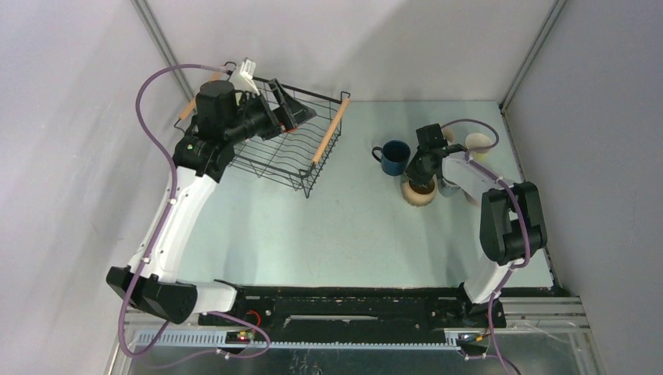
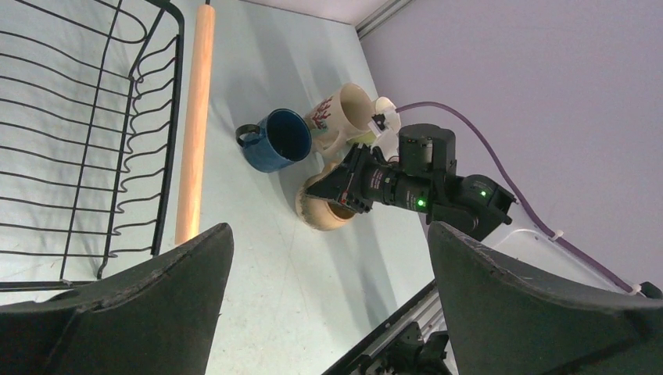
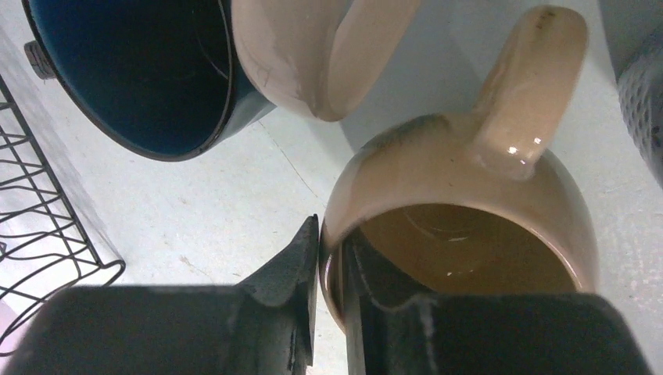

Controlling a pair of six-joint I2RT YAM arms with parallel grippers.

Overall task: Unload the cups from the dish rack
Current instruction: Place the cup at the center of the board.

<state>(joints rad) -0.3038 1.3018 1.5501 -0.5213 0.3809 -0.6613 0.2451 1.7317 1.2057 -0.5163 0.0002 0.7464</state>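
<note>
The dish rack (image 1: 330, 130) stands at the far left of the table (image 1: 313, 234), with the left pincer (image 1: 303, 114) over it. To its right cluster the left cup (image 1: 393, 156), the front cup (image 1: 418, 198) with the right pincer (image 1: 421, 183) astride its rim, and the back cup (image 1: 478, 143) farthest right.

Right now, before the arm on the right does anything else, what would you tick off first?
1. Tan mug stands upright on the table: ok.
2. Right jaws free of its rim: cannot tell; one finger sits outside the rim, the other inside.
3. Navy mug and cream mug stand apart from the tan mug: ok.
4. Left jaws wide open, nothing between them: ok.
5. Dish rack holds no more cups: cannot tell; none show, but the left arm hides part of it.
</note>
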